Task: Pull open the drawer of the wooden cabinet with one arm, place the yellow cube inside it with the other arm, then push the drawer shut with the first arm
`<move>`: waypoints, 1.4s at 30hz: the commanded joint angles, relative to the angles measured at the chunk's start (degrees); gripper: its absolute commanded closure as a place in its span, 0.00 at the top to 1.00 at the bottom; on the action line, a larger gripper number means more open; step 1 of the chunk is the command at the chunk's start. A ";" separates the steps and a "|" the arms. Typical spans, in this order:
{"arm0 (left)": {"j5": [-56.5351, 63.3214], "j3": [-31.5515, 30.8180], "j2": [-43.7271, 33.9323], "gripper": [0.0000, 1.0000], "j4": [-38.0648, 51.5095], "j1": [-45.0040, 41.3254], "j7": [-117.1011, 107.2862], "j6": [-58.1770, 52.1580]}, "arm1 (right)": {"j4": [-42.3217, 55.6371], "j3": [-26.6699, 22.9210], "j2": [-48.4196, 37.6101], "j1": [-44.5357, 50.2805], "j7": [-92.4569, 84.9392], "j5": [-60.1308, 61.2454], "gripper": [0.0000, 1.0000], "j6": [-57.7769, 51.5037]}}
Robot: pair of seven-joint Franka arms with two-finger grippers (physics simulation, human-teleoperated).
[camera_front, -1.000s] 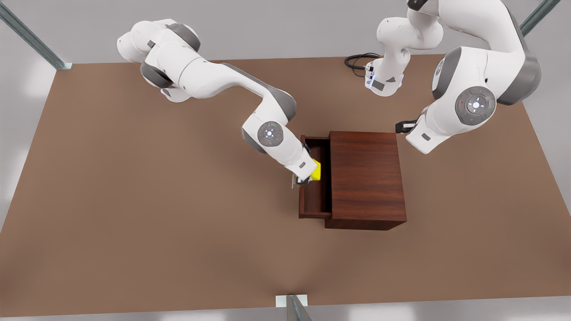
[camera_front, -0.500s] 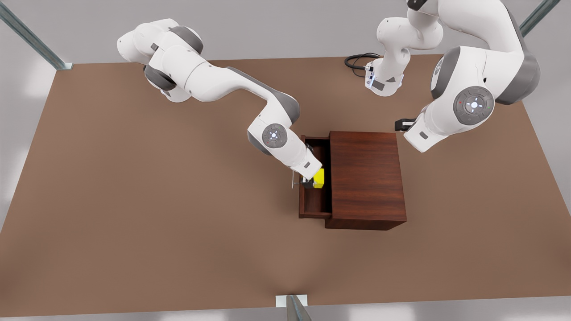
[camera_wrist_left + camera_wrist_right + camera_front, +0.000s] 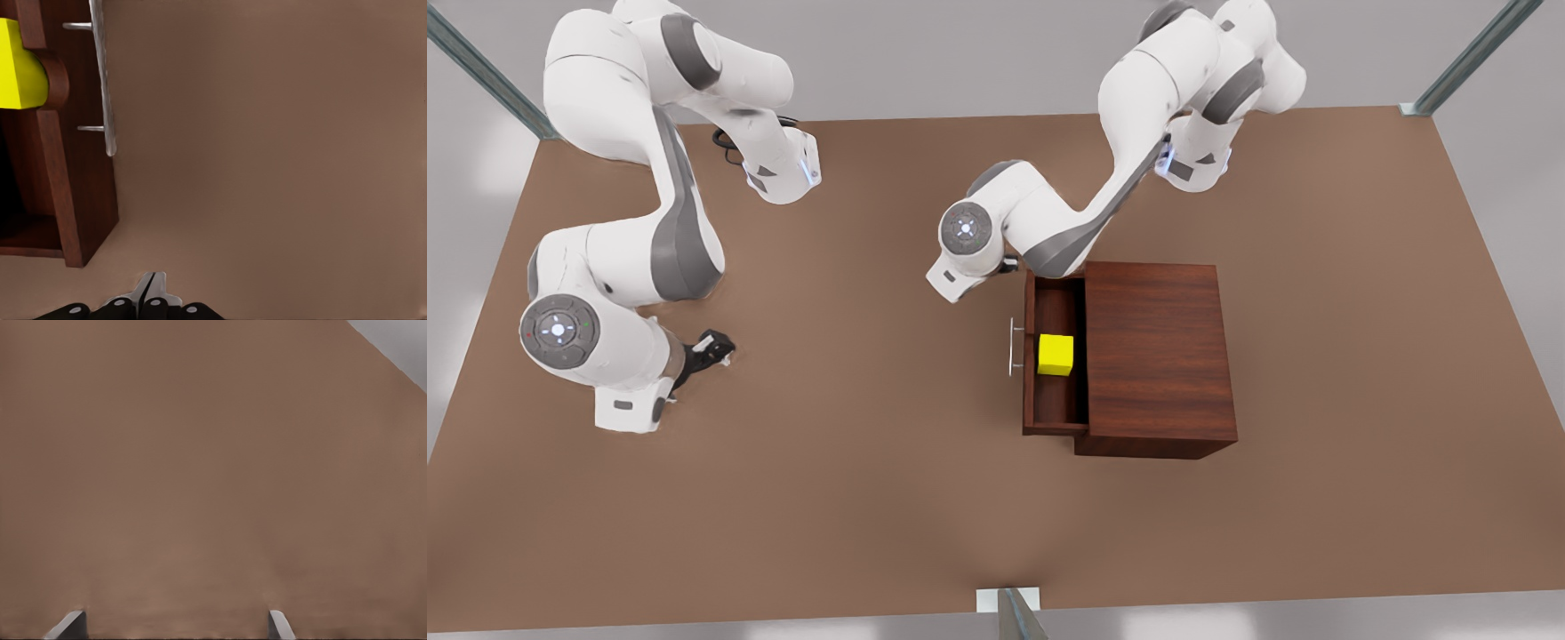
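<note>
Front view: the drawer (image 3: 1056, 356) stands pulled out from the wooden cabinet (image 3: 1156, 356), and the yellow cube (image 3: 1056, 355) lies inside it, just behind the handle (image 3: 1014, 347). The right end effector (image 3: 711, 347) hangs over the desk (image 3: 854, 498) far to the front view's left.

Left wrist view: the left end effector (image 3: 148, 293) is clenched and empty, near the drawer's corner.

Right wrist view: the right end effector (image 3: 175, 625) is released, fingers (image 3: 67, 625) spread over bare desk.

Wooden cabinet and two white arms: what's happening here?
The small yellow cube lies loose in the open drawer of the dark wooden cabinet. The left gripper, fingers shut, hovers near the drawer's silver bar handle. The right gripper waits, fingers open, over the brown table.
</note>
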 commanded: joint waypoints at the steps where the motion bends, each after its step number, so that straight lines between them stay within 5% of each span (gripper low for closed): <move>1: 1.64 -0.06 2.42 0.21 0.06 -0.75 -98.06 23.71 | -5.78 -3.58 -7.57 -0.08 32.15 0.78 1.00 -10.70; 4: 2.26 3.02 4.45 0.21 -0.47 -0.40 -108.09 28.55 | -17.67 -6.57 -17.26 0.44 30.40 5.19 1.00 -1.81; 24: 2.35 2.05 3.75 0.21 -13.47 3.47 -94.21 22.75 | -16.88 -6.57 -13.66 -0.17 28.64 7.48 1.00 2.23; 42: 5.34 -3.22 2.52 0.21 -13.83 13.22 -91.13 18.53 | -16.88 -6.48 -12.87 -0.17 28.20 8.79 1.00 2.41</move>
